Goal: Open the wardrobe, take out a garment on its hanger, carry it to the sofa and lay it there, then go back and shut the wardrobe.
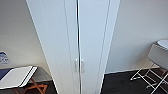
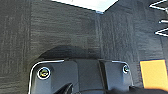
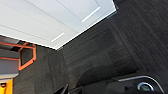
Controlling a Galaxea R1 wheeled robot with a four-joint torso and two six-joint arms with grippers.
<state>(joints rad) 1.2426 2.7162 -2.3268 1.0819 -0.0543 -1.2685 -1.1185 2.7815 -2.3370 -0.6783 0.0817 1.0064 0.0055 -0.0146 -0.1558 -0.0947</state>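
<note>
The wardrobe (image 1: pixel 77 37) stands straight ahead in the head view with both white doors closed and its two small handles (image 1: pixel 79 66) side by side at the middle seam, on dark carpet (image 2: pixel 75 32), while both grippers are fully open.

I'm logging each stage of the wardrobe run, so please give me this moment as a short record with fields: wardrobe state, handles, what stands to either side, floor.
wardrobe: tall narrow white wardrobe, straight ahead in the head view
doors: both shut, meeting at the middle seam
handles: two small white handles, one on each side of the seam
left of wardrobe: white folding board on an orange frame
right of wardrobe: white wire-legged stand by the wall
floor: dark carpet
garment: not seen, doors shut
</note>
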